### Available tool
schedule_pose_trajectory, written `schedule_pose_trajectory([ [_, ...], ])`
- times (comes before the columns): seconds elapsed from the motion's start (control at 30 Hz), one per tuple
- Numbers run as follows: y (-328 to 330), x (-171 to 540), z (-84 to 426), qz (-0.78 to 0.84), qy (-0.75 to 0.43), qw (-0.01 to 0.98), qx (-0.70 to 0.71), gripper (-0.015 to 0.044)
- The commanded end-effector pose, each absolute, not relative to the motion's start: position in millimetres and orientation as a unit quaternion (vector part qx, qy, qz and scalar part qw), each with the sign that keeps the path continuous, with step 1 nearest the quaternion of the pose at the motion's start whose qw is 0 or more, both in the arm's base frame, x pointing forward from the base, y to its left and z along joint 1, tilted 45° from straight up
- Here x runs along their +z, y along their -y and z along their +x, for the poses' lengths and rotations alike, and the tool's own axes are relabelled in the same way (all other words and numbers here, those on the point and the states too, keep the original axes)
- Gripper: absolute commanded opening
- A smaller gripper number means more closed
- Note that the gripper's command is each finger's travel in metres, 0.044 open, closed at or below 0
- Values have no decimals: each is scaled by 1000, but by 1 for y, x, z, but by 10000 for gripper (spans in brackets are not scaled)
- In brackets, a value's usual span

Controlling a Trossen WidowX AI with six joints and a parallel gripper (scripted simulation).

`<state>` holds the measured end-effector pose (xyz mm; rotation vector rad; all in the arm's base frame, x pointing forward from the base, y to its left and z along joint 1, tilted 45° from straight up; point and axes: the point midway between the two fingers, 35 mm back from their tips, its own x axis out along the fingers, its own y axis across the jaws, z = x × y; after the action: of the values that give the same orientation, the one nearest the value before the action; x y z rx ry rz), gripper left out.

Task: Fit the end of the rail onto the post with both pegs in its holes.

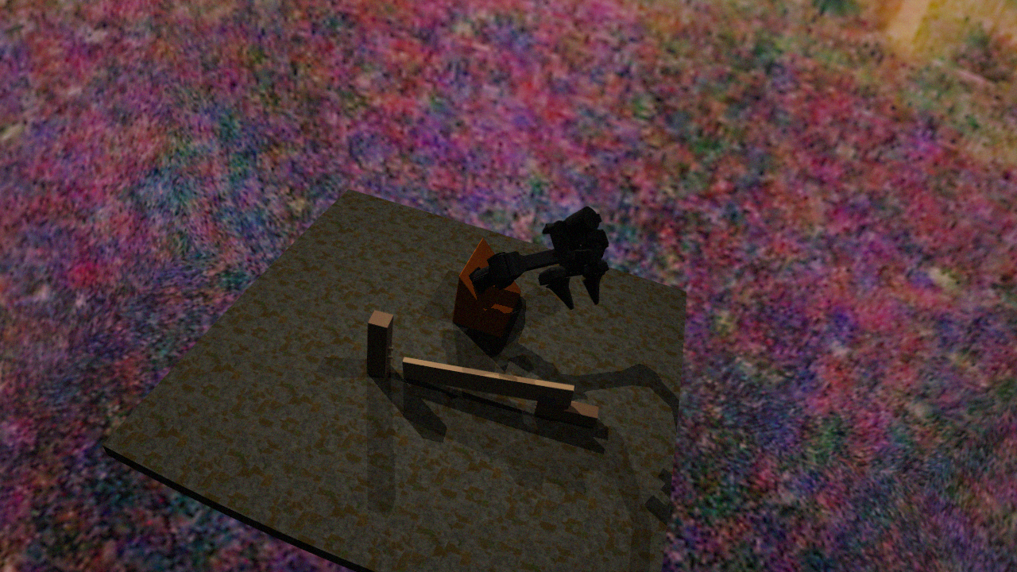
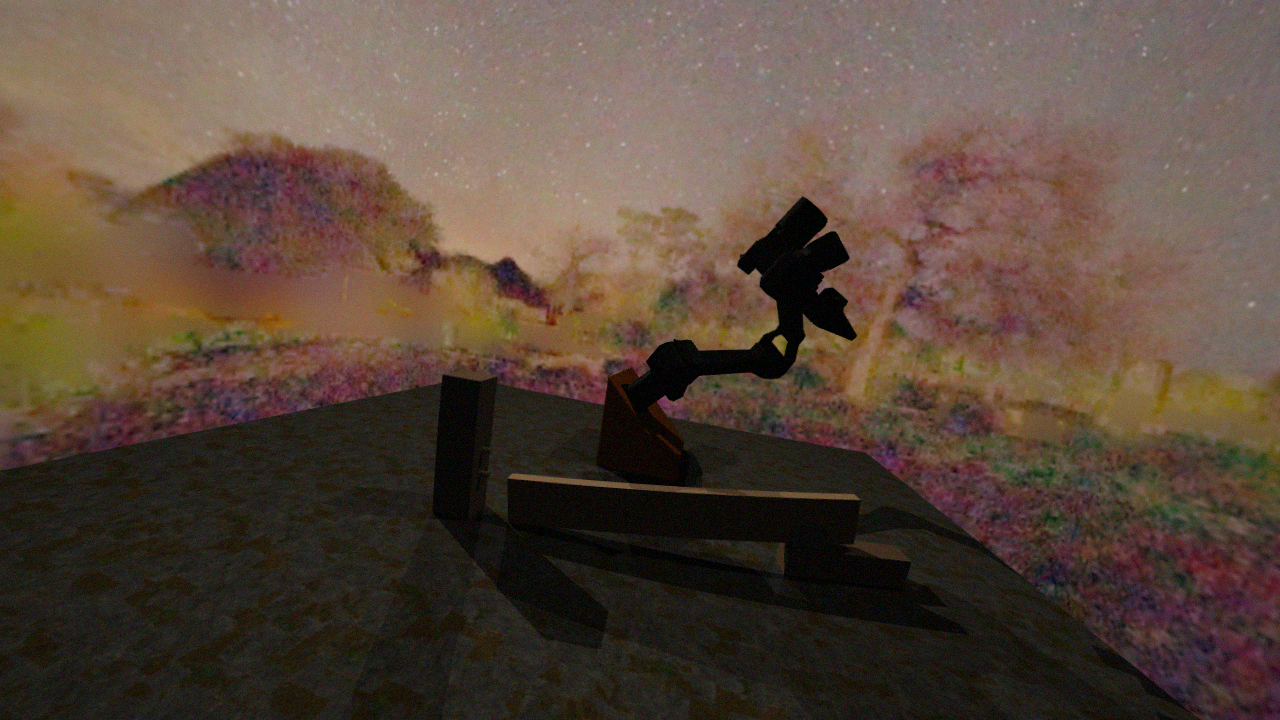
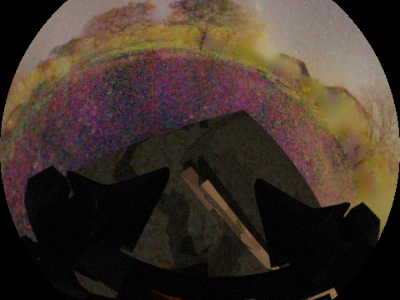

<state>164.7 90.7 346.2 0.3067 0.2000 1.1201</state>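
The bracket on the footboard block (image 1: 584, 412) (image 2: 881, 564) (image 3: 195, 180) is hidden by the rail (image 1: 490, 376) (image 2: 680, 510) (image 3: 227, 210). The holes in the rail's near end cannot be seen. In the wrist view, the bottom edge cuts off the post

Black arm bent and raised, wrist high, jaws (image 1: 584, 306) (image 2: 853, 337) spread wide, fingertips angled downward

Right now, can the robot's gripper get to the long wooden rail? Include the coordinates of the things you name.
Probably yes: the gripper (image 1: 584, 304) (image 2: 853, 338) (image 3: 212, 178) is open, and nothing seems to block its way down to the rail (image 1: 487, 376) (image 2: 680, 512) (image 3: 227, 212). It would have to reach over, though.
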Motion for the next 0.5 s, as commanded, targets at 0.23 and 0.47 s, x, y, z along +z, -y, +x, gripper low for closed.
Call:
schedule_pose_trajectory([
  [0.23,-68,319,226,92,-102,863,487,440],
  [0.47,-51,282,277,36,-138,882,449,440],
])
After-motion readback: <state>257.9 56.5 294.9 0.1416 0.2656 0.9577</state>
